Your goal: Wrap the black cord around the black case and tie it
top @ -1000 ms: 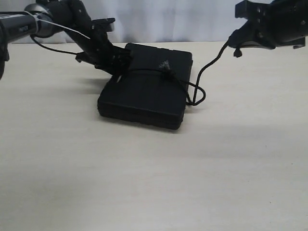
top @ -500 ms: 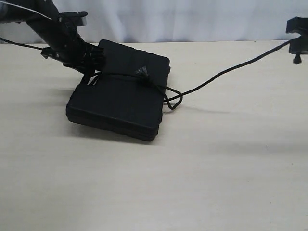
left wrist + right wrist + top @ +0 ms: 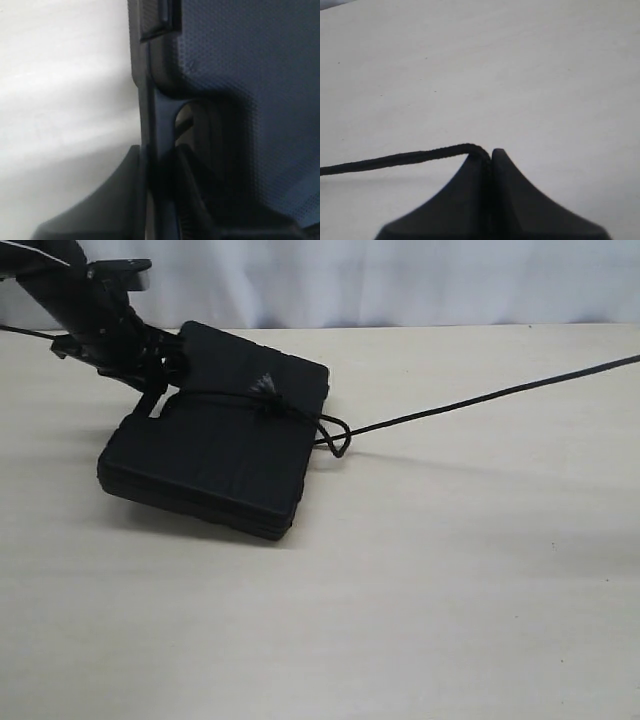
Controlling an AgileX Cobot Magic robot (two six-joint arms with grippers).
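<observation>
The black case (image 3: pixel 215 445) is at the left, tilted, with its left side held up off the table. My left gripper (image 3: pixel 160 368) is shut on the handle bar at the case's far left edge. In the left wrist view the fingers clamp that bar (image 3: pixel 159 155), beside the textured lid (image 3: pixel 250 65). The black cord (image 3: pixel 480 398) crosses the lid to a fuzzy knot (image 3: pixel 265 398). It makes a small loop (image 3: pixel 336 437) off the case's right side, then runs taut to the right edge. My right gripper (image 3: pixel 489 154) is outside the exterior view. It is shut on the cord (image 3: pixel 395 160).
The pale wooden table (image 3: pixel 400 590) extends around the case. A white curtain (image 3: pixel 400 280) hangs behind the table's far edge. A thin black cable (image 3: pixel 25 332) trails from the left arm.
The left gripper has dragged the case to the left. The right gripper has gone out of the exterior view to the right, pulling the cord straight and shrinking the loop.
</observation>
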